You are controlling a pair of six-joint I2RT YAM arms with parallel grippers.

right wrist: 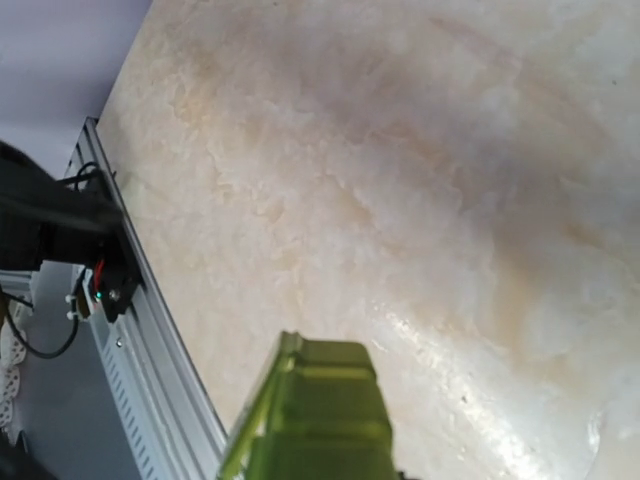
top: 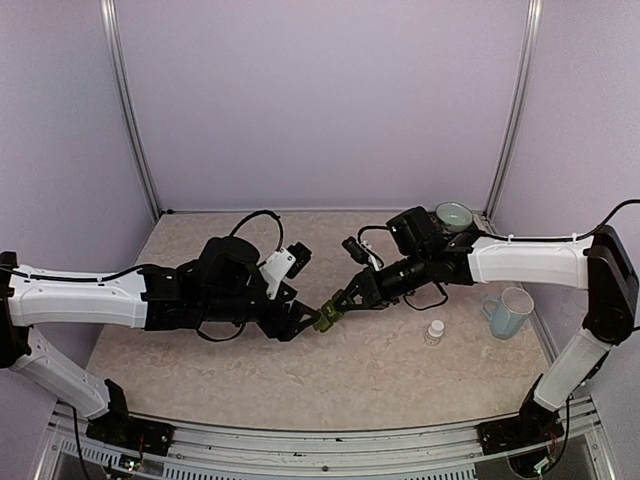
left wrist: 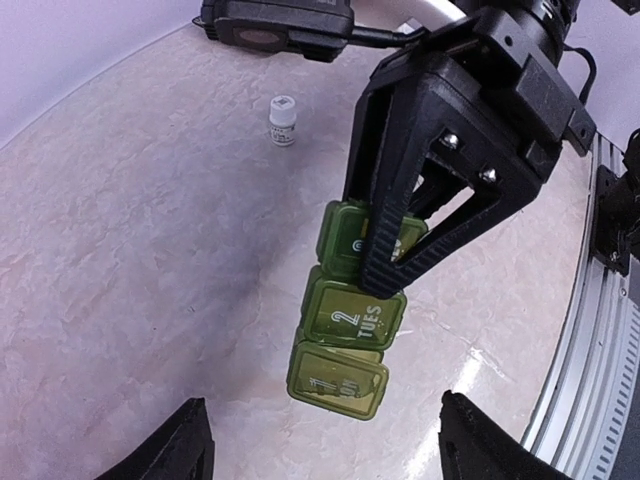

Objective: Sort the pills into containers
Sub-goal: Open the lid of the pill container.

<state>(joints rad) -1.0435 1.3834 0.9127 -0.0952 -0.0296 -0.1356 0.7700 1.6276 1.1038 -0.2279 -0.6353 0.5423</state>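
Top external view, and my left pincer (top: 303, 323) is spread wide, holding nothing. The containers (top: 326, 319) hang just off its tips at three o'clock, long axis running pincer to pincer. At two o'clock, my right pincer (top: 341, 306) pinches the strip's far end compartment.

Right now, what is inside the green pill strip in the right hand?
Two lids of the green pill strip look shut and the one at the free end stands ajar, but the contents are hidden. Only lid print shows, such as "2 TUES". The right hand grips its end compartment.
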